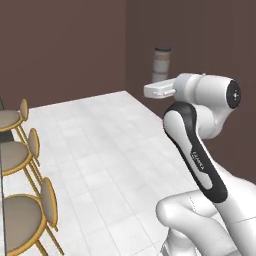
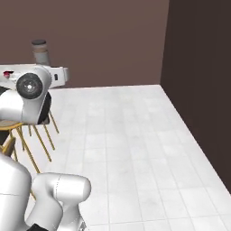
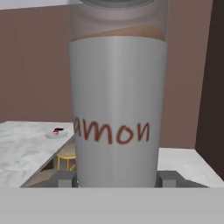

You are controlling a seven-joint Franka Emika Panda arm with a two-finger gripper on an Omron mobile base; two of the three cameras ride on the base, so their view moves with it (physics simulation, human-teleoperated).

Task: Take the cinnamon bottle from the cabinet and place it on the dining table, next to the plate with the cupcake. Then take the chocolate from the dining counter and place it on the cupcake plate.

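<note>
Currently: cinnamon bottle pinched in gripper, out of cabinet (undelivered); placement by plate and chocolate step outstanding.

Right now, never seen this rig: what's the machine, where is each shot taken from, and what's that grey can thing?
It is a white robot arm on a driving base, in a rendered kitchen. Two pictures come from cameras on the base, behind the arm to its left and right, looking forward over a pale tiled floor toward brown walls. The third comes from a camera on the hand, looking along the end effector.

The grey can is the cinnamon bottle: pale label with red lettering, brown contents above it, dark cap. The end effector is closed on its base and holds it upright in the air, as the left base view shows.

Past the bottle in the hand view lies the white marble dining table with a small plate bearing something red, likely the cupcake. Wooden stools stand alongside.
</note>
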